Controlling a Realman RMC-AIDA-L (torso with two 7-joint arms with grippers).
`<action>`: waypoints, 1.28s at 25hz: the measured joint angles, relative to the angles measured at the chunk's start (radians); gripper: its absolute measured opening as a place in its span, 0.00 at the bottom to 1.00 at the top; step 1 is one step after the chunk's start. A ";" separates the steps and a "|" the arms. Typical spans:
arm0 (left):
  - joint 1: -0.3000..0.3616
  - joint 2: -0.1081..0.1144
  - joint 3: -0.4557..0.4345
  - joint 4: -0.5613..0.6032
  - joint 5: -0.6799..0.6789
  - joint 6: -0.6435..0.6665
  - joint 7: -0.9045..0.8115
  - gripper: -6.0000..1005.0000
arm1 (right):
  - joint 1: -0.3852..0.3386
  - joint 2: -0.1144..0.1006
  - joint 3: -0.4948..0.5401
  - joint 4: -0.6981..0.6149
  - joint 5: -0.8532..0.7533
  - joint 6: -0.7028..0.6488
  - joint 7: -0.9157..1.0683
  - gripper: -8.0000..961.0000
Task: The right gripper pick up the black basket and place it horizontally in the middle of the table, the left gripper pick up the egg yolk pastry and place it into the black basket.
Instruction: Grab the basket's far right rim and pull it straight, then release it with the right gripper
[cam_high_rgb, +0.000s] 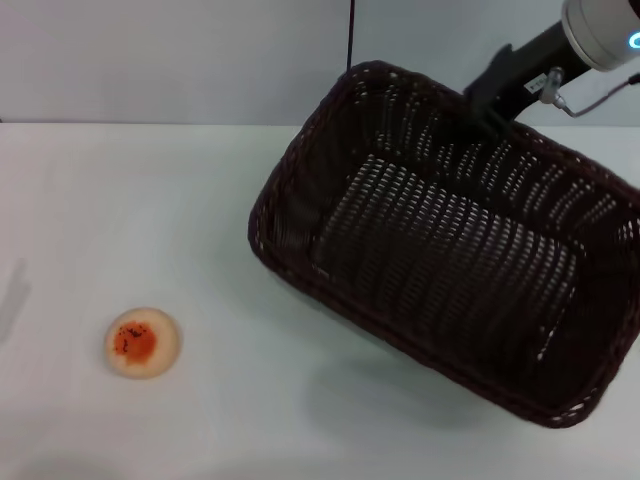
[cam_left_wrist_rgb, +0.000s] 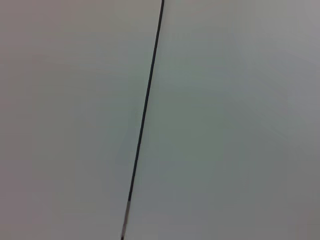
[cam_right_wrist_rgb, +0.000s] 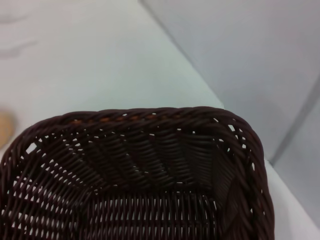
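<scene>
The black basket (cam_high_rgb: 450, 260) fills the right half of the head view, tilted and skewed, with a shadow on the table (cam_high_rgb: 250, 180) beneath it. My right gripper (cam_high_rgb: 488, 108) is shut on the basket's far rim, its arm reaching in from the upper right. The right wrist view looks down into the basket (cam_right_wrist_rgb: 140, 170). The egg yolk pastry (cam_high_rgb: 143, 342) lies alone at the front left of the table, well apart from the basket; a sliver of it shows in the right wrist view (cam_right_wrist_rgb: 4, 129). My left gripper is out of view.
A grey wall with a thin dark vertical seam (cam_high_rgb: 351, 35) stands behind the table; the left wrist view shows only this wall and seam (cam_left_wrist_rgb: 145, 115). The white tabletop stretches between the pastry and the basket.
</scene>
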 joint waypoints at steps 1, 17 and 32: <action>0.023 -0.001 0.004 -0.016 0.005 0.029 -0.002 0.78 | 0.005 0.000 -0.002 -0.001 0.011 -0.008 -0.043 0.17; 0.065 -0.006 0.032 -0.081 0.011 0.076 -0.001 0.77 | 0.055 0.050 -0.147 0.100 0.191 0.097 -0.316 0.17; 0.066 -0.003 0.033 -0.075 0.011 0.065 -0.001 0.75 | 0.030 0.058 -0.319 0.135 0.324 0.235 -0.261 0.19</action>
